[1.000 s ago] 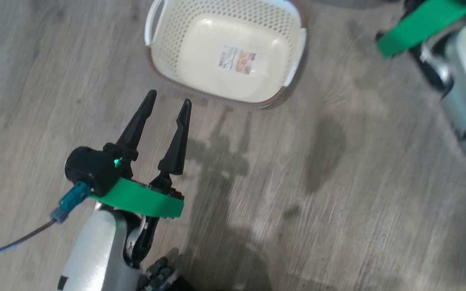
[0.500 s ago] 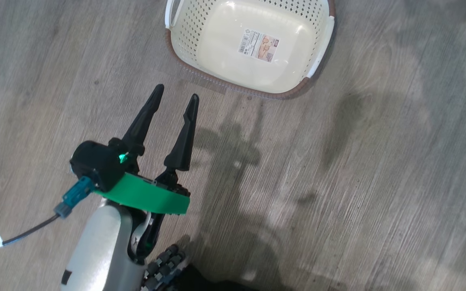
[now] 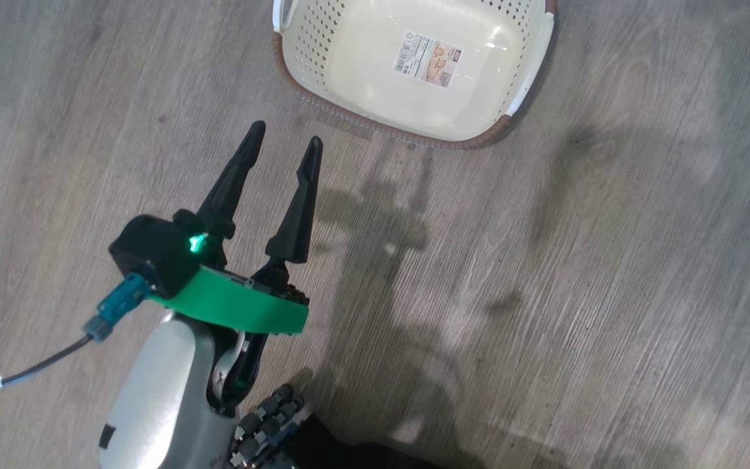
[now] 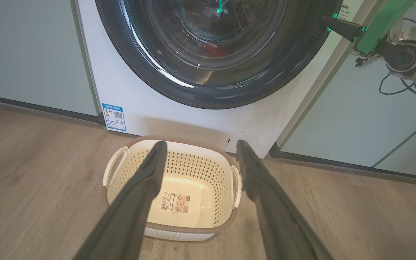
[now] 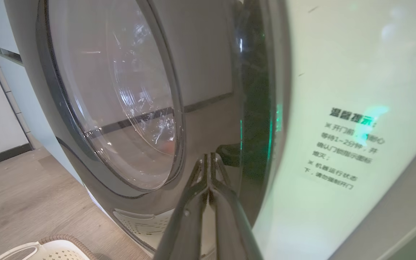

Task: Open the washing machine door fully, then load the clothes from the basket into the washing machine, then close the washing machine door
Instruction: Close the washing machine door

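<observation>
The left gripper [image 3: 286, 132] hangs over the floor [image 3: 544, 293], fingers spread and empty, as a second ago; only the head camera has turned. Just beyond, the basket [image 3: 313, 39] stands empty before the washing machine [image 4: 139, 115], with red clothes [image 4: 211, 48] behind the glass, so loading seems done. The right gripper [image 5: 209, 159], fingers pressed together, touches the rim of the washing machine door [image 4: 265, 76], which looks shut or nearly. The floor around the basket is open.

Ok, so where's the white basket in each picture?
Head view: the basket is at the top, right of the middle, cut by the top edge.
Left wrist view: the basket sits low in the middle, on the floor, between the left pincer fingers.
Right wrist view: a bit of the basket peeks from the bottom left corner.
Shared landmark: the washing machine door, above the basket in both wrist views.
</observation>
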Motion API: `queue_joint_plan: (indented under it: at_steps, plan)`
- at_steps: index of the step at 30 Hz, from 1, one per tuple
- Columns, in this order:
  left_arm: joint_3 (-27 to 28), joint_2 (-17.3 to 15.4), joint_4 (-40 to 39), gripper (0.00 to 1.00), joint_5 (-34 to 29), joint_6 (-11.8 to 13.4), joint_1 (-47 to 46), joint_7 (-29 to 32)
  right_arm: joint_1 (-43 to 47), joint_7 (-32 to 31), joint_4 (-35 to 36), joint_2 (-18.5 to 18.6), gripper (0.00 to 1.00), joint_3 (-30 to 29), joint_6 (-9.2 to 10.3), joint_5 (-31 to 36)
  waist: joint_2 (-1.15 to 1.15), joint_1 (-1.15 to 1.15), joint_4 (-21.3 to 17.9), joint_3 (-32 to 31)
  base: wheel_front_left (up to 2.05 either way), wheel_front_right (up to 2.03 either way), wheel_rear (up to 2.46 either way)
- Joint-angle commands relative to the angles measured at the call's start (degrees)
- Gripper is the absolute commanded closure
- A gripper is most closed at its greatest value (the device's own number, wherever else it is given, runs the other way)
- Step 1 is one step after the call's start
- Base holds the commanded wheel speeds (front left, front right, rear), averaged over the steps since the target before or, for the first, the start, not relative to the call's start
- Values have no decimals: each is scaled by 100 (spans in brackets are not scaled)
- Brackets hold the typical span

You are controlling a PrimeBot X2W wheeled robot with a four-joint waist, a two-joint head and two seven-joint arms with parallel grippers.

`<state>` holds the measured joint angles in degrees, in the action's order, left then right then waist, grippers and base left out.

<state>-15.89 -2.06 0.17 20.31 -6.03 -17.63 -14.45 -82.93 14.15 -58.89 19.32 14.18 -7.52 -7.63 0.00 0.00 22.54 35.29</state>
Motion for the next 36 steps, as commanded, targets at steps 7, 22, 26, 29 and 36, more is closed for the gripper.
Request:
queue_joint_plan:
  at_steps: [7, 22, 26, 29, 36]
  plan:
    - [234, -82, -312, 0, 164, 25, -74, -55, -549, 54, -304, -146, 100, -399, 3, 406, 0, 0, 25, 70, 0, 0, 0]
    - [433, -82, -150, 0, -6, 12, 50, -55, 274, 84, -17, -464, 100, -579, 3, 516, 0, 0, -291, -566, 0, 0, 0]
    - [592, -82, -47, 0, -214, -30, 138, -55, 876, 84, 359, -604, 100, -502, 3, 278, 0, 0, -552, -1016, 0, 0, 0]
    - [755, -82, 2, 0, -392, -47, 238, -55, 1401, 85, 690, -720, 100, -460, 3, -14, 0, 0, -769, -1388, 0, 0, 0]
    - [1098, -82, 59, 0, -616, -72, 643, -55, 2664, 85, 1496, -910, 100, -243, 3, -638, 0, 0, -1368, -2157, 0, 0, 0]
